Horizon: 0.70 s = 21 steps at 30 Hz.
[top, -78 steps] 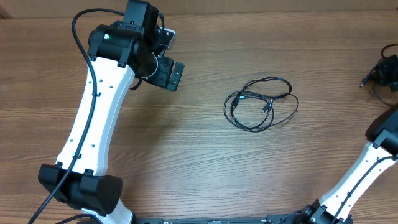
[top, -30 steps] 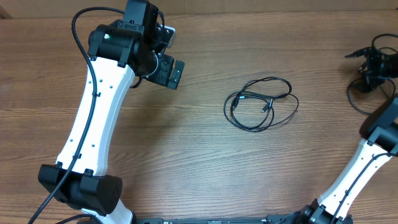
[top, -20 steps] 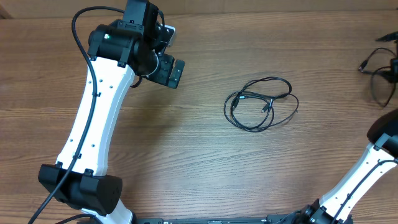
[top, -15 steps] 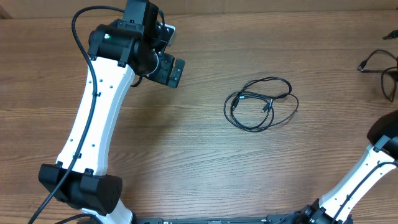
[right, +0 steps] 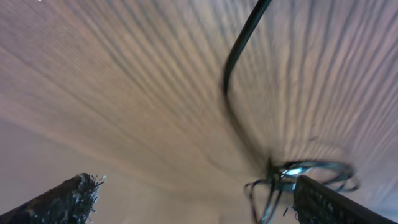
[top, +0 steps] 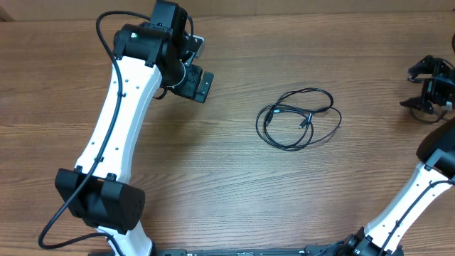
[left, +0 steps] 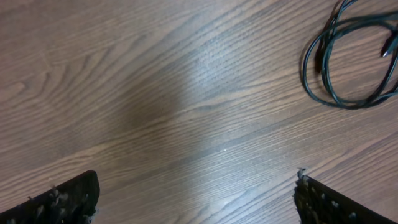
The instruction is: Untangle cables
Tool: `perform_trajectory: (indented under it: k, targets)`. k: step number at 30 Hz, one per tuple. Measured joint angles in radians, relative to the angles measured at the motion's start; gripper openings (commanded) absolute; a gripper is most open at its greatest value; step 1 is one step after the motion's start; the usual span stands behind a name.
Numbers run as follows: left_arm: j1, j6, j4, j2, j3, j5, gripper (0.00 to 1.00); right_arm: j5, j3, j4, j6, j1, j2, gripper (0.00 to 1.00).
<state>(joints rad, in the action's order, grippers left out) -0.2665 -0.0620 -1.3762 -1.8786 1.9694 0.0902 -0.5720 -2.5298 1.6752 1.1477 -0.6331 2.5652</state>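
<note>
Two cables show. Your looped cable [top: 298, 118] lies in the middle of the counter [top: 213, 178], well apart from both arms. Your left fingers [left: 62, 199] are spread wide above the wood, holding nothing. Your right fingers [right: 62, 202] are spread wide too; the second cable [right: 239, 50], blurred, bunches just beside one of them, and you cannot tell whether it touches.

In the left wrist view the cable loop [left: 351, 106] was cut off by the top and right edges. The right wrist view was blurred; the cable tangle [right: 298, 174] near its bottom edge was only a smear.
</note>
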Motion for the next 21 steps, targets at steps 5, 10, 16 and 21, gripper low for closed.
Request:
perform_trajectory:
  k: [5, 10, 16, 21]
  targets:
    - [0.0, 0.0, -0.01, -0.016, 0.0, 0.003, 1.0, -0.039, 0.0, -0.011, 0.082, -0.001, 0.0, 0.95]
    - [0.0, 0.0, 0.0, -0.018, 0.0, 0.043, 1.0, -0.082, -0.016, -0.047, 0.1, 0.001, 0.0, 0.93]
    - [0.0, 0.0, 0.027, -0.018, 0.0, 0.066, 1.0, -0.084, -0.127, -0.198, -0.158, 0.035, 0.0, 1.0]
    - [0.0, 0.0, 0.024, -0.018, 0.0, 0.071, 1.0, 0.048, -0.188, -0.214, -0.593, 0.14, 0.0, 0.04]
